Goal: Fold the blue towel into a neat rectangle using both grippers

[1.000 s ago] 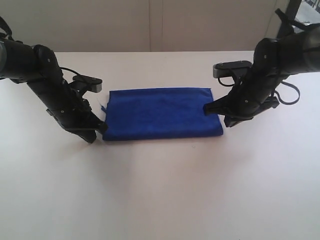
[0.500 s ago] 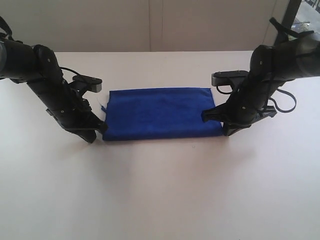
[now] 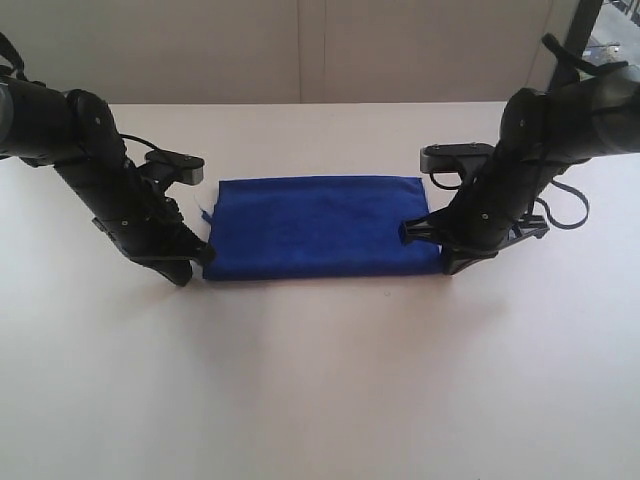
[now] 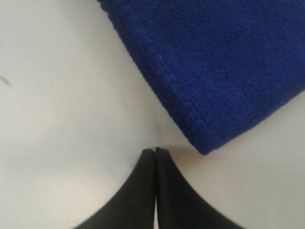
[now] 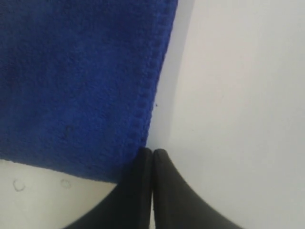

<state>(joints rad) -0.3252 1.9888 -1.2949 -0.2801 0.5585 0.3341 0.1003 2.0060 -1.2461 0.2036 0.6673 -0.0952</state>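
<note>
The blue towel (image 3: 320,227) lies folded as a flat rectangle in the middle of the white table. My left gripper (image 3: 203,256) sits at its near left corner, shut with nothing in it; in the left wrist view the closed tips (image 4: 155,150) rest on bare table just short of the towel's corner (image 4: 202,145). My right gripper (image 3: 408,230) is at the towel's right edge near the front corner, also shut and empty. Its tips (image 5: 152,151) touch the hemmed edge of the towel (image 5: 81,81).
The white table (image 3: 320,380) stretches wide in front of the towel. A pale wall runs behind the table's far edge. Black cables loop off the right arm (image 3: 560,200).
The right gripper has slid slightly left and down along the towel's right edge toward the front corner. The left arm has stayed where it was.
</note>
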